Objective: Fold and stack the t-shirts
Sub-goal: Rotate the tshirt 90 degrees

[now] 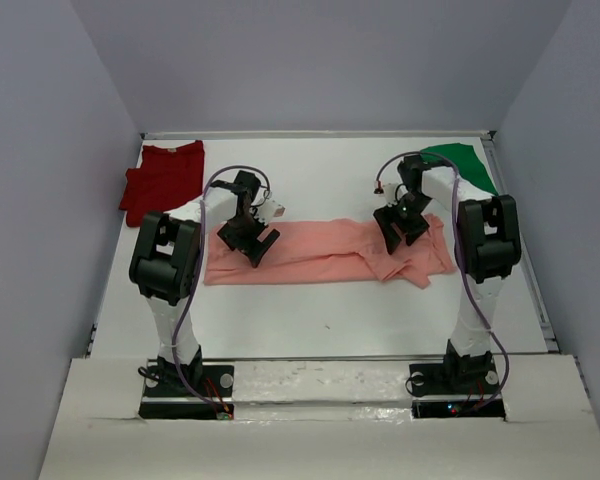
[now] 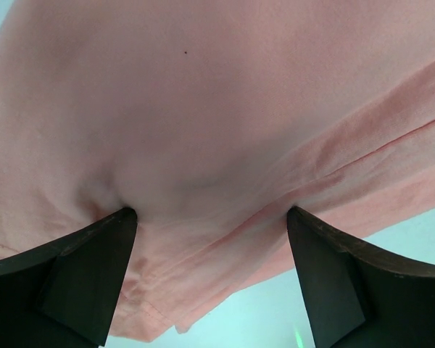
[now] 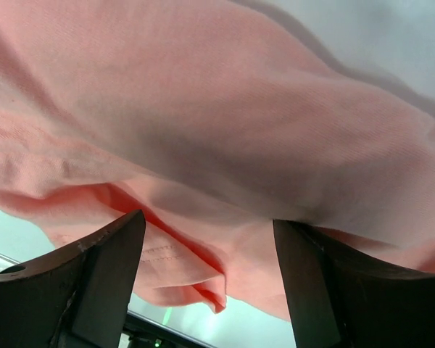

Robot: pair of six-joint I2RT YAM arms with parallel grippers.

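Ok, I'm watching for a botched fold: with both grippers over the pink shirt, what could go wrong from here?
1. The pink shirt is bunched in loose layers at its right end, under the open right gripper. Closing there may catch only some layers and lock in creases.
2. The open left gripper sits by the shirt's doubled edge. It might pinch only the top layer, so the fold could fall open on lifting.

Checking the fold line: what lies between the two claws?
Only the salmon-pink t-shirt, lying spread from left claw to right claw, seen in the top view.
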